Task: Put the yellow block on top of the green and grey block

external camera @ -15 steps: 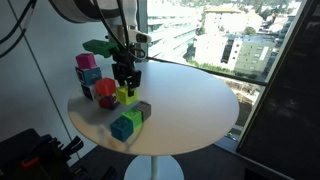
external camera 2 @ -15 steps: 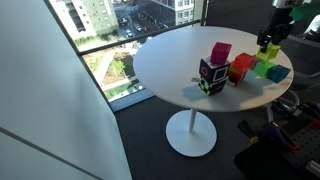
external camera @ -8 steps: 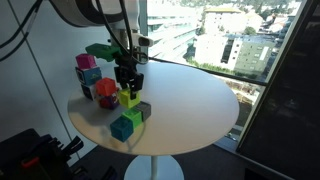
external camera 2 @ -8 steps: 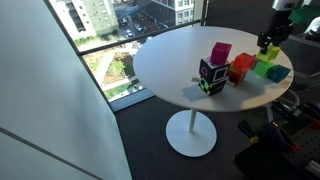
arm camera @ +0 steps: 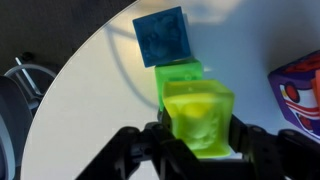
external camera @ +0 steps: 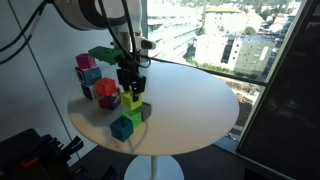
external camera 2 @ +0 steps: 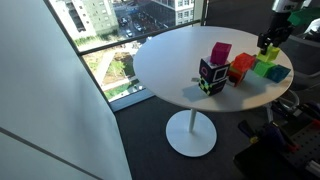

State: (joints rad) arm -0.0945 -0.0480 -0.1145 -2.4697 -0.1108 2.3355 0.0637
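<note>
Gripper (arm camera: pixel 199 136): clamped on the yellow block (arm camera: pixel 200 115).
Change: carried slightly closer to the green and grey block (external camera: pixel 140 112).
Meaning: seemingly nearly overhead; release still pending.

Camera placement, as found:

In an exterior view the camera stands raised and at middle range. It looks down across the round surface (external camera: pixel 190 100), with the end effector (external camera: pixel 131 93) left of centre.

In an exterior view the camera stands farther off, with the end effector (external camera 2: pixel 268 45) at the right edge.

Both exterior views share the surface and the end effector.

The wrist view is very close and looks down past the end effector (arm camera: pixel 200 130) onto the surface below it.
</note>
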